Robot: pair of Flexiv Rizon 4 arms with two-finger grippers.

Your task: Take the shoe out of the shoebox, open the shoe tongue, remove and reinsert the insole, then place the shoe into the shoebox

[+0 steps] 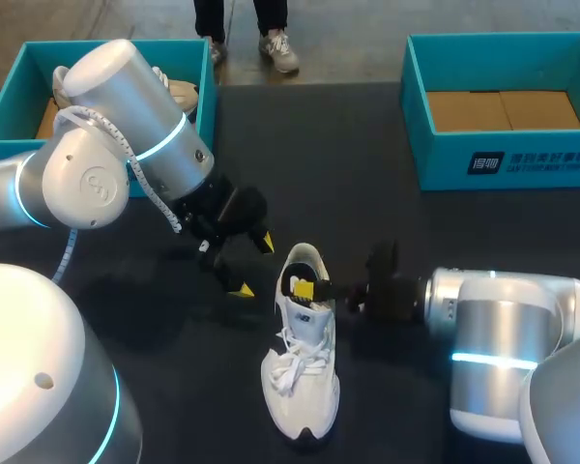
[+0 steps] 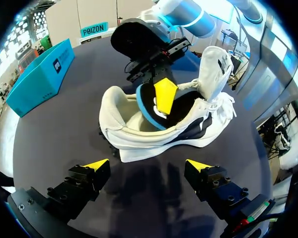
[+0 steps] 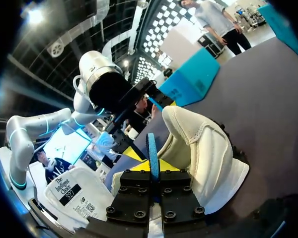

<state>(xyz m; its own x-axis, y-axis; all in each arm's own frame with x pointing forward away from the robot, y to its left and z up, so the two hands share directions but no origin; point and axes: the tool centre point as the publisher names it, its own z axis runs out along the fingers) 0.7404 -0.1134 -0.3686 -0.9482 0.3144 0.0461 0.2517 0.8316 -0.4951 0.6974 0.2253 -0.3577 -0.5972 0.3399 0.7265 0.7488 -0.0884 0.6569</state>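
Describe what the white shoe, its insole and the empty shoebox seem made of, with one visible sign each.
Shoe: probably knitted textile or mesh, matt; it shows a woven texture and a soft padded collar.
Insole: likely foam, blue beneath a dark cloth-like top; it is thin and curves.
Shoebox: cardboard with matt teal walls; plain brown flaps show inside.

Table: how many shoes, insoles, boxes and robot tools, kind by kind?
Shoes: 2, white lace-up sneaker on the table, beige shoe boxed.
Blue-edged black insole: 1.
Teal cardboard shoeboxes: 2, left box, right box.
Yellow-tipped tools: 2, left tool, right tool.
Total: 7.
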